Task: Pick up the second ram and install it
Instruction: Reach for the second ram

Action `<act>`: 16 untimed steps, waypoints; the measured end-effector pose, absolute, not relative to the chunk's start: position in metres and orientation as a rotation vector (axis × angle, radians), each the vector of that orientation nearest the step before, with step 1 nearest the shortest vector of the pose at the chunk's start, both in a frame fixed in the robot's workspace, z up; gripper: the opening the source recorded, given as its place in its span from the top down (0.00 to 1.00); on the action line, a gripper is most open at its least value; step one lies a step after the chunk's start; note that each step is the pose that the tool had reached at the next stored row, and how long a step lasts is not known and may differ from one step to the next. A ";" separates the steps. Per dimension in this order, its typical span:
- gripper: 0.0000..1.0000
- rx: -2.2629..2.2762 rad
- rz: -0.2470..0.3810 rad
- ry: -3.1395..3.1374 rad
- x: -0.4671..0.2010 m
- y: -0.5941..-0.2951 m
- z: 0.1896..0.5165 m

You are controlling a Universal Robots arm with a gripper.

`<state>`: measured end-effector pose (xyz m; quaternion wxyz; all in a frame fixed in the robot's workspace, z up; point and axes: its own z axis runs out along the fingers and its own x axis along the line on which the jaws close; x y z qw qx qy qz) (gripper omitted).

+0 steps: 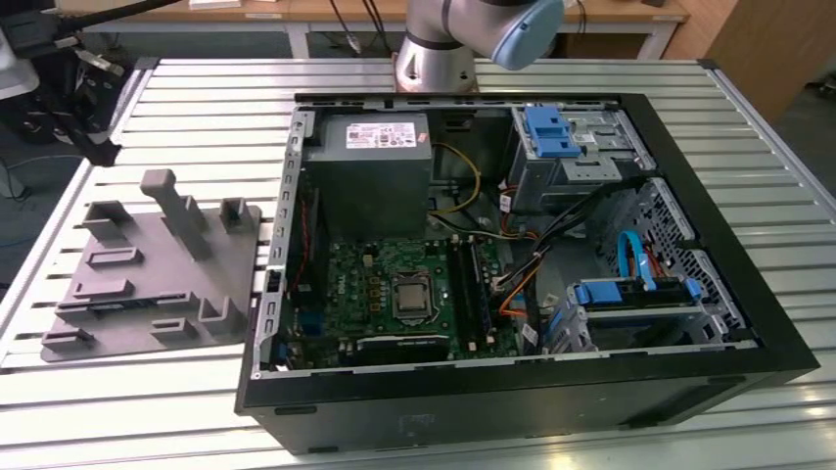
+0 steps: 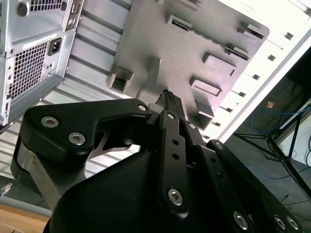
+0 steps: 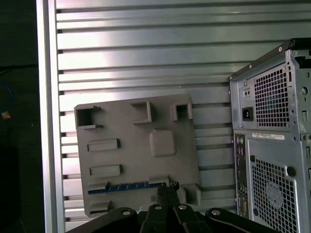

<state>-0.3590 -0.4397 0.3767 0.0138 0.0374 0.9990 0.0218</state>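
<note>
While we scan from the exterior view's left, fixture plate (image 1: 157,264): grey, with upright posts and blocks; lies flat on the slatted metal table (image 1: 196,98), just beside the case.
Second ram (image 3: 129,186): in the first wrist view we log a thin dark stick with a bluish sheen, lying lengthwise in a long slot near one edge of the plate (image 3: 126,131). It is outside the case.
Gripper (image 3: 167,187): above the plate in both wrist views (image 2: 167,97). Black fingers drawn together to a single tip, nothing clamped between them. The tip shows over the end of the stick's slot; it does not touch the stick.
Arm (image 1: 451,39): base stands on the table behind the case, a blue-capped joint above it.
Computer case (image 1: 523,392): black, side panel off, lying open on the table to the plate's right in the exterior view.
Inside the case: green motherboard (image 1: 379,294) low in the opening, grey power supply (image 1: 372,166) behind it, blue-tabbed drive bays (image 1: 555,132) toward the exterior view's right.
</note>
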 end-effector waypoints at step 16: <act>0.90 0.116 0.068 3.111 -0.379 -0.456 0.371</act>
